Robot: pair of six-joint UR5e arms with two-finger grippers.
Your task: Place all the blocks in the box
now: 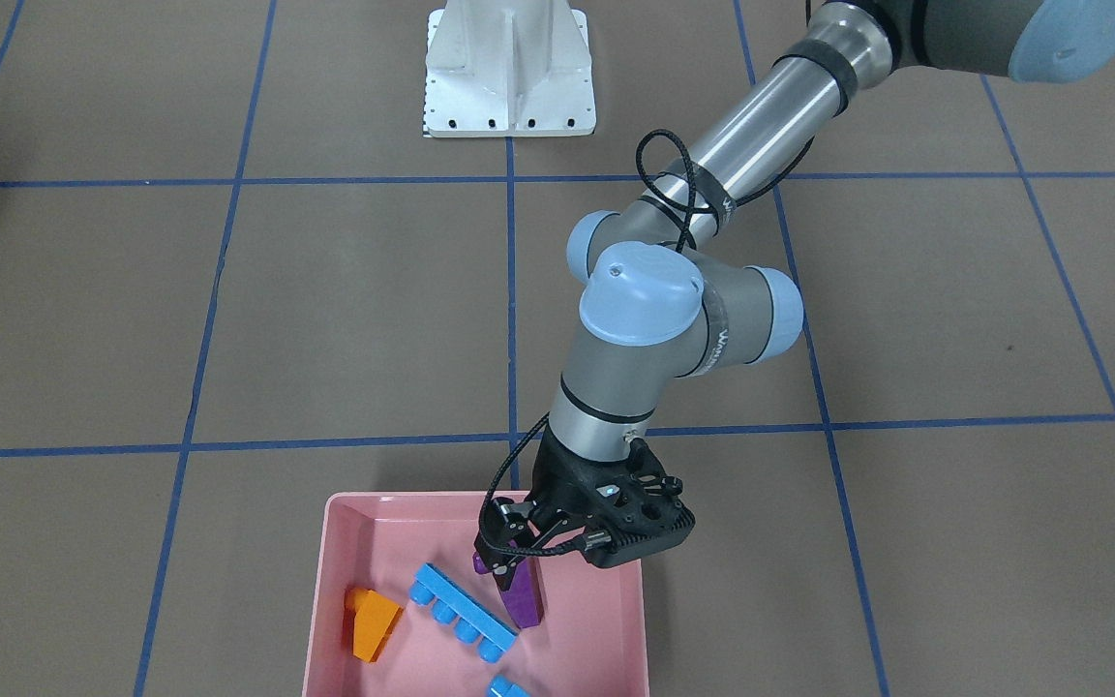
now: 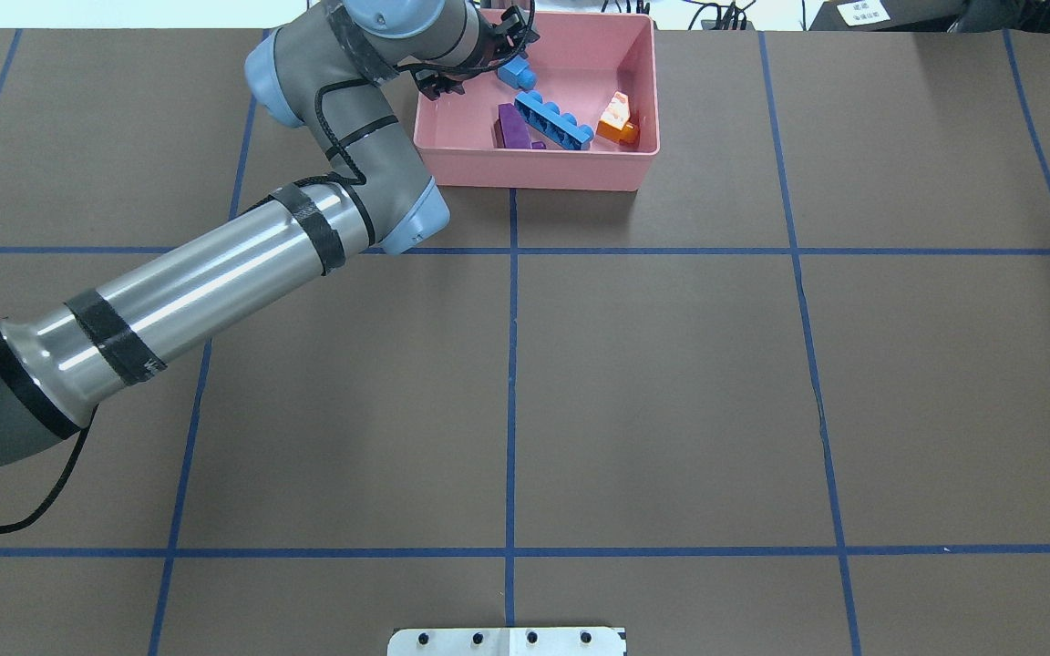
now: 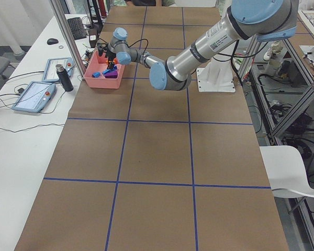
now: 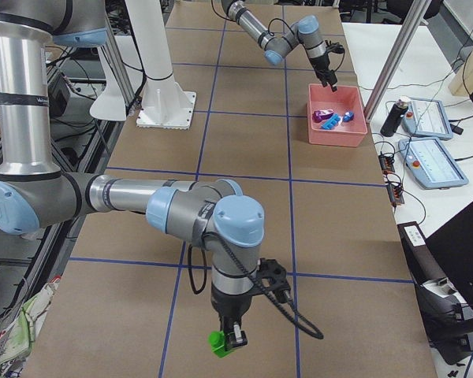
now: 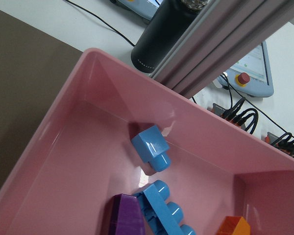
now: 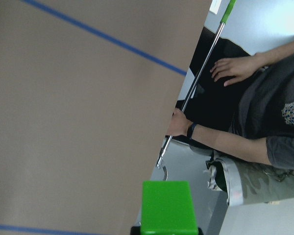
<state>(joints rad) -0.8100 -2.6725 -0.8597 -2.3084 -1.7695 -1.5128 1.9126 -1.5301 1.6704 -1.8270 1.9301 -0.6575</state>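
Note:
The pink box [image 1: 374, 503] [image 2: 534, 173] stands at the table's far edge. In it lie the orange sloped brick [image 1: 374, 624] [image 2: 616, 123], the long light-blue brick [image 1: 461, 612] [image 2: 554, 121], the purple sloped brick [image 1: 524, 600] [image 2: 511, 126] and the small light-blue brick [image 2: 516, 71] [image 5: 152, 147]. My left gripper [image 1: 504, 566] [image 2: 475, 59] hovers over the box, just above the purple brick, and looks open and empty. My right gripper [image 4: 229, 340] [image 6: 167, 229] is shut on the green brick [image 4: 217, 342] [image 6: 167, 205], held above the near table end.
A black bottle [image 5: 166, 29] and an aluminium post [image 5: 220, 44] stand just behind the box, with teach pendants [image 4: 433, 161] beside them. The white robot base [image 1: 509, 68] is at the table's middle edge. A seated person [image 6: 245, 117] is past the table edge near my right gripper.

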